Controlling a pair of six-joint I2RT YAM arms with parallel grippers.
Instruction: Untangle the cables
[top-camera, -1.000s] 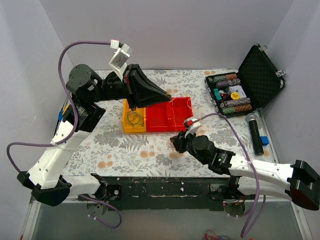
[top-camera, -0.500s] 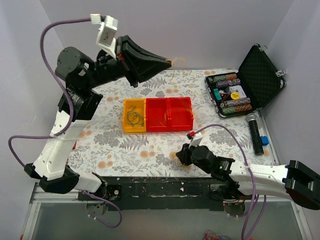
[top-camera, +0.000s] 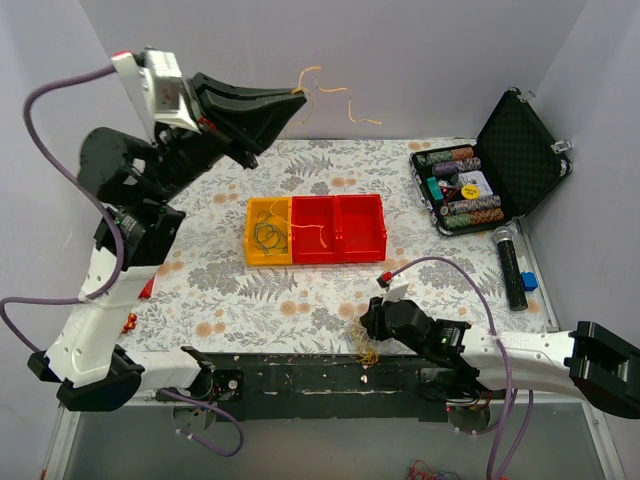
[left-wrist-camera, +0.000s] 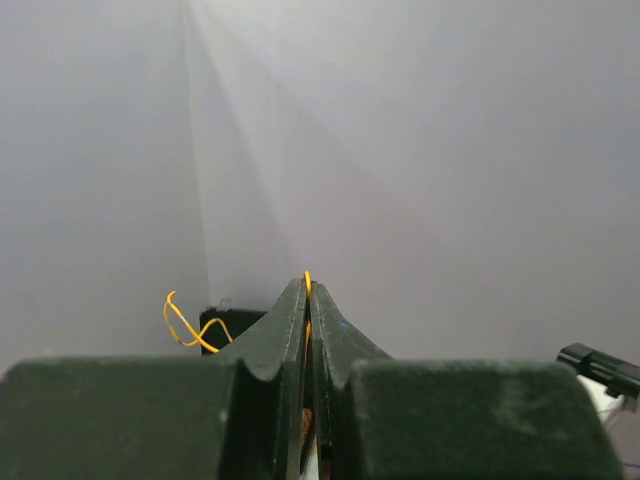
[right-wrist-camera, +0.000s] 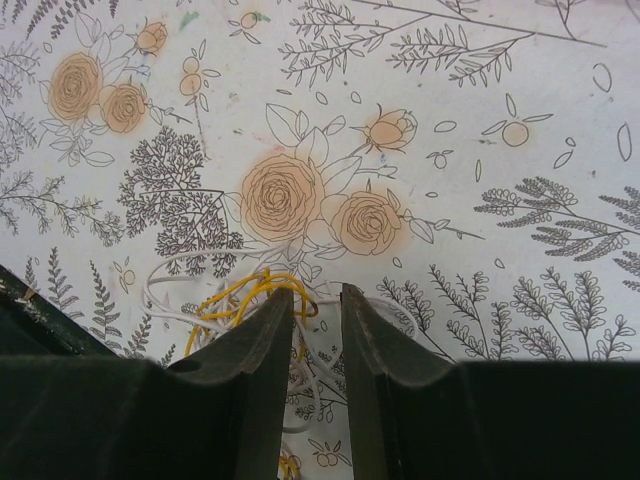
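My left gripper (top-camera: 298, 97) is raised high above the table's back and is shut on a thin yellow cable (top-camera: 340, 92), whose free end curls out to the right. In the left wrist view the cable (left-wrist-camera: 186, 326) pokes out between the closed fingertips of the gripper (left-wrist-camera: 308, 290). My right gripper (top-camera: 368, 325) is low at the table's front edge over a small clump of yellow and white cables (top-camera: 365, 348). In the right wrist view its jaws (right-wrist-camera: 318, 295) stand slightly apart, with the clump (right-wrist-camera: 235, 300) lying under and between them. Green cables (top-camera: 267, 237) lie in the orange bin.
A red two-part tray (top-camera: 350, 225) adjoins the orange bin (top-camera: 252, 250), with one thin yellow wire (top-camera: 312, 232) over its left part. An open black case (top-camera: 520, 140) of poker chips stands at back right. A microphone (top-camera: 510, 265) lies at the right edge.
My left arm has risen a little higher above the table, drawing the yellow cable up. My right gripper has moved back to the front edge with the clump.
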